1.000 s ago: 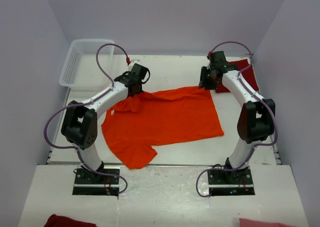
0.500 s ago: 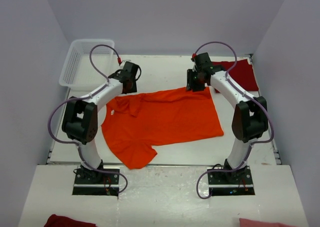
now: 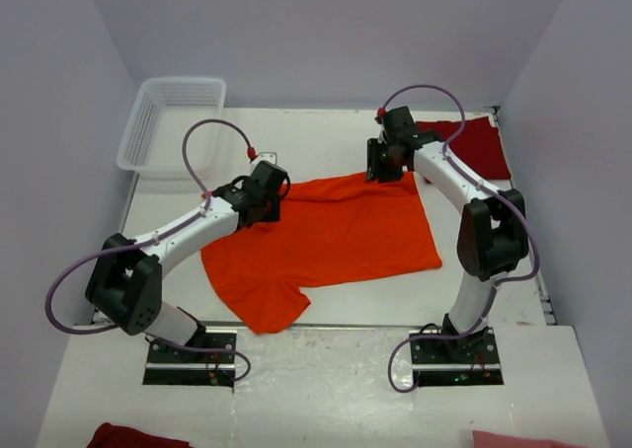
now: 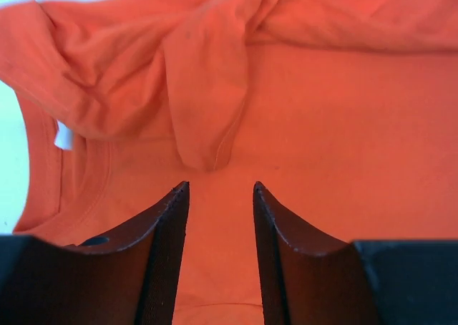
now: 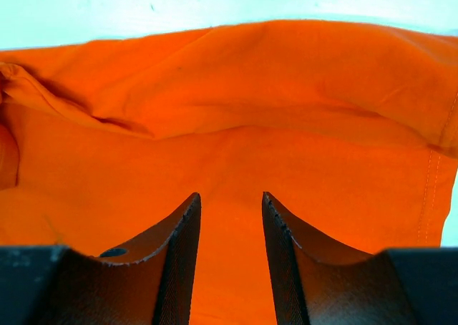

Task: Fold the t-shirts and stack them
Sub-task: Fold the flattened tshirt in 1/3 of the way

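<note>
The bright orange t-shirt [image 3: 336,236] lies spread across the middle of the table, one sleeve pointing at the near edge. My left gripper [image 3: 265,193] hovers over its back left part, near the collar. In the left wrist view the jaws [image 4: 220,189] stand open above a fold of orange cloth [image 4: 207,103], with nothing between them. My right gripper [image 3: 385,164] is over the shirt's far edge. Its jaws [image 5: 230,196] are open too, above rumpled orange cloth [image 5: 250,110]. The dark red t-shirt [image 3: 482,144] lies at the back right corner.
A white lattice basket [image 3: 168,122] stands at the back left. On the near ledge a dark red cloth [image 3: 133,436] shows at the bottom left and a pink one [image 3: 513,438] at the bottom right. White table [image 5: 143,3] lies beyond the shirt's far edge.
My left gripper has let go of the bunched collar area and moved nearer, over the shirt. My right gripper has shifted left along the shirt's far edge, away from the dark red t-shirt.
</note>
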